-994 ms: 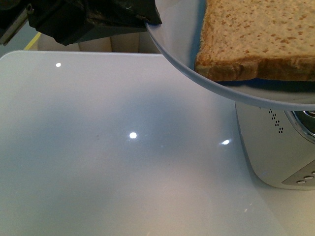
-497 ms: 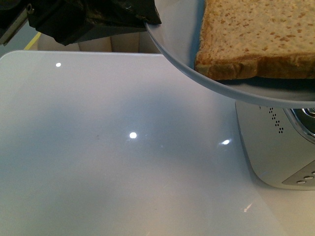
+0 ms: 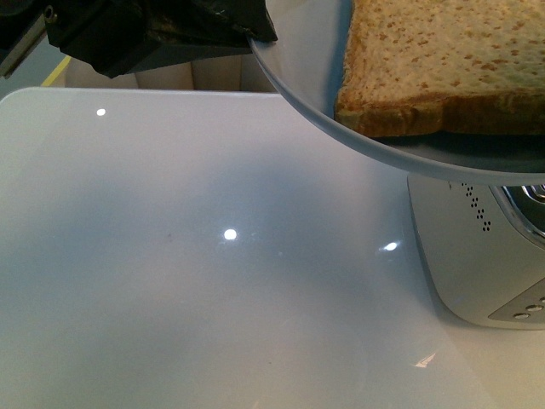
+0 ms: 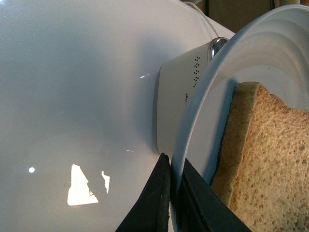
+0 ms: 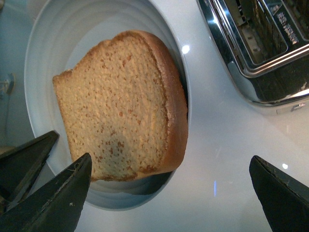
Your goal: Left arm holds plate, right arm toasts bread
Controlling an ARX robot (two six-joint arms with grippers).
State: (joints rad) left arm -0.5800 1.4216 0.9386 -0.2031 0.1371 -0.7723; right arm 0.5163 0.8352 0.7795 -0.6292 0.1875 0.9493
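The pale plate (image 3: 298, 51) is held in the air at the top right of the front view, tilted, with the bread (image 3: 443, 60) lying on it. My left gripper (image 3: 255, 30) is shut on the plate's rim; the left wrist view shows its jaws pinching the rim (image 4: 175, 183) with the bread (image 4: 260, 159) beside them. My right gripper (image 5: 169, 193) is open and empty above the plate (image 5: 43, 63) and bread (image 5: 120, 106), one finger over the plate's edge, the other over the table. It is out of the front view.
A white toaster (image 3: 477, 256) with chrome top stands on the white table (image 3: 170, 256) at the right, partly under the plate. Its slots (image 5: 260, 34) show in the right wrist view. Its side shows in the left wrist view (image 4: 181, 92).
The plate with the bread has shifted very slightly upward; the left gripper still holds it. Otherwise nothing has visibly moved.
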